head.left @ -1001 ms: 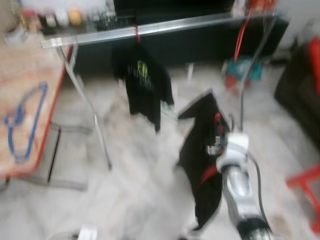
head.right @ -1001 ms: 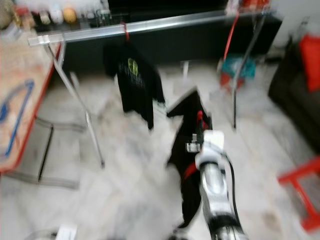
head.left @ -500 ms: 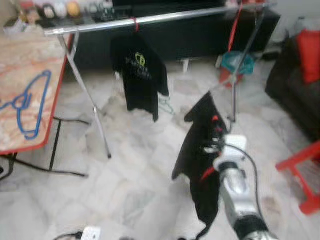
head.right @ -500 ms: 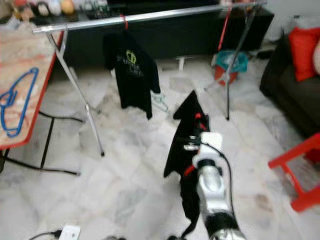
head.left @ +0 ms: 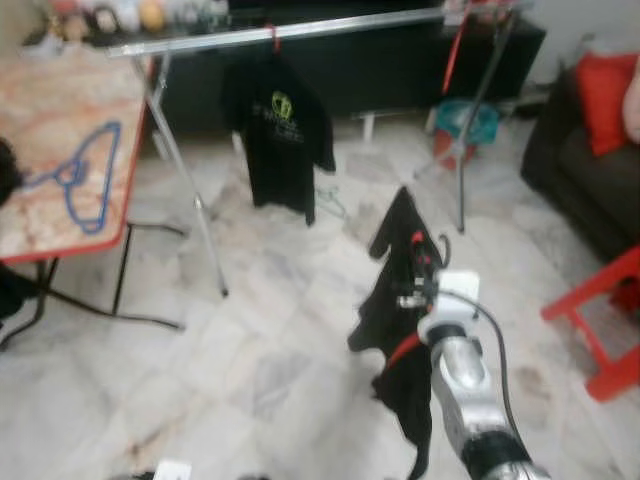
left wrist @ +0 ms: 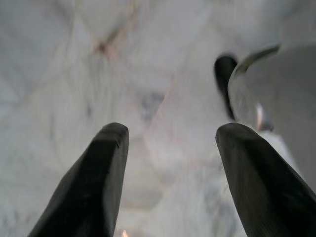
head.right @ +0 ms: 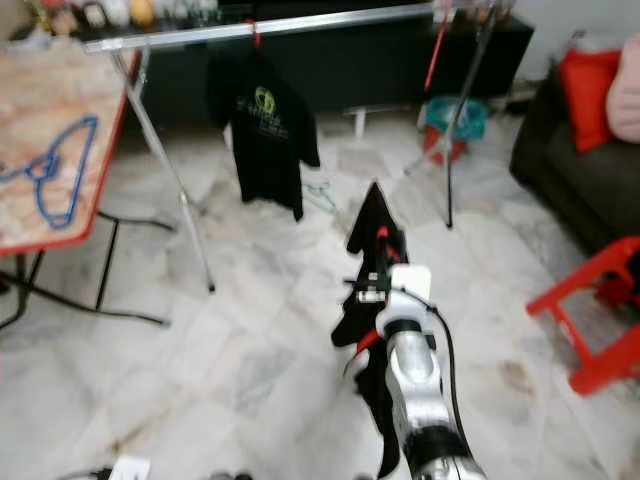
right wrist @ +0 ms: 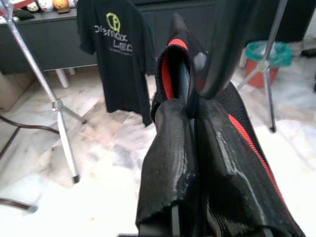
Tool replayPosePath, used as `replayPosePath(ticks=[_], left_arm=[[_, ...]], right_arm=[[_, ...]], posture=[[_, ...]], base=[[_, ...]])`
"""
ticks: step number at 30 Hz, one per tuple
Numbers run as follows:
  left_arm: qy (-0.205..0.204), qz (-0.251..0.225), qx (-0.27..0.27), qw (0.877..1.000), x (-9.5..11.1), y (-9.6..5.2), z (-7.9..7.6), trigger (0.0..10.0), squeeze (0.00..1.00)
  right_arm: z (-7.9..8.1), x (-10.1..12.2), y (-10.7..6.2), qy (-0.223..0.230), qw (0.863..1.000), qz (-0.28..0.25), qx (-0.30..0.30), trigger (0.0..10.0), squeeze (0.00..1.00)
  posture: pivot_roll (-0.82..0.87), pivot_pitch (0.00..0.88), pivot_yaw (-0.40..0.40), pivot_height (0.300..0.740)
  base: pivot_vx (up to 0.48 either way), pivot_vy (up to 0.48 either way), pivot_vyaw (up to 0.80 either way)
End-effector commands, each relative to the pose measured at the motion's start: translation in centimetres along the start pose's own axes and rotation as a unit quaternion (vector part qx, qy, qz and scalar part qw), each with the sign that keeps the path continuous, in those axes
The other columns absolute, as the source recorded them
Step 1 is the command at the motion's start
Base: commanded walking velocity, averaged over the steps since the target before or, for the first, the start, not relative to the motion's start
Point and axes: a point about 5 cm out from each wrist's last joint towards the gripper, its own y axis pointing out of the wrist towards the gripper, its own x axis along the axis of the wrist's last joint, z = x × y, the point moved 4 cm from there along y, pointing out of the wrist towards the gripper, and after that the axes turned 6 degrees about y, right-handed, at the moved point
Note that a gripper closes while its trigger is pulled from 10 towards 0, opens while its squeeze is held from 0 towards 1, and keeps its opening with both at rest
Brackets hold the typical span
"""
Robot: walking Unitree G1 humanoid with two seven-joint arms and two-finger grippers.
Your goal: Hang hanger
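Hanger (right wrist: 178,74) carrying black red-trimmed garment (head.left: 400,330), riding raised over marble floor (head.left: 270,340), right gripper (right wrist: 190,143) jaws clamping its neck. Facing silver rail (head.left: 300,30) holding black T-shirt (head.left: 282,140). Left gripper (left wrist: 168,163) hanging, jaws apart. Blue hanger (head.left: 82,175) lying on table (head.left: 40,120).

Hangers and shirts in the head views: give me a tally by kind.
Black shirts: 2, one on the rail, one shut in the right gripper.
Blue hangers: 1, lying on the table.
Red hangers visible: 1 (rail shirt's hook).
Black hangers: 1, held shirt's.
Green hangers: 1, lying on the floor.
Total: 6.
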Motion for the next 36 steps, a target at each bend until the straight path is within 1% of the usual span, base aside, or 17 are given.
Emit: replayPosePath(ticks=[1, 5, 13, 25, 32, 36], left_arm=[[0.008, 0.016, -0.009, 1.000, -0.93, -0.21, -0.50, 10.0, 0.00], [0.012, 0.019, -0.011, 1.000, -1.14, -0.26, -0.52, 10.0, 0.00], [0.016, 0.019, -0.010, 1.000, -1.25, -0.30, -0.48, 10.0, 0.00], [0.012, 0.025, -0.007, 1.000, -1.92, -0.51, -0.37, 10.0, 0.00], [0.011, 0.024, -0.007, 1.000, -1.81, -0.48, -0.40, 10.0, 0.00], [0.011, 0.024, -0.006, 1.000, -1.79, -0.48, -0.40, 10.0, 0.00]], right_arm=[[-0.49, 0.51, -0.02, -0.003, 1.000, -0.012, -0.005, 10.0, 0.00], [-0.48, 0.53, -0.03, -0.004, 1.000, -0.013, -0.004, 10.0, 0.00], [-0.35, 0.53, -0.07, -0.008, 1.000, -0.013, 0.001, 10.0, 0.00], [-0.28, 0.56, 0.00, -0.011, 1.000, -0.012, 0.004, 10.0, 0.00], [-0.36, 0.56, 0.03, -0.010, 1.000, -0.011, 0.005, 10.0, 0.00], [-0.61, 0.41, 0.03, 0.005, 1.000, -0.007, -0.005, 10.0, 0.00]], posture=[[0.03, 0.095, 0.008, 0.740], [0.03, 0.085, 0.009, 0.740], [0.03, 0.082, 0.009, 0.740], [0.03, 0.097, 0.003, 0.740], [0.03, 0.098, 0.002, 0.740], [0.03, 0.098, 0.002, 0.740]], base=[[-0.259, 0.000, 0.00], [-0.260, 0.000, 0.00], [0.000, 0.000, 0.00], [0.000, 0.000, 0.76], [0.000, 0.000, 0.80], [0.000, 0.000, 0.13]])
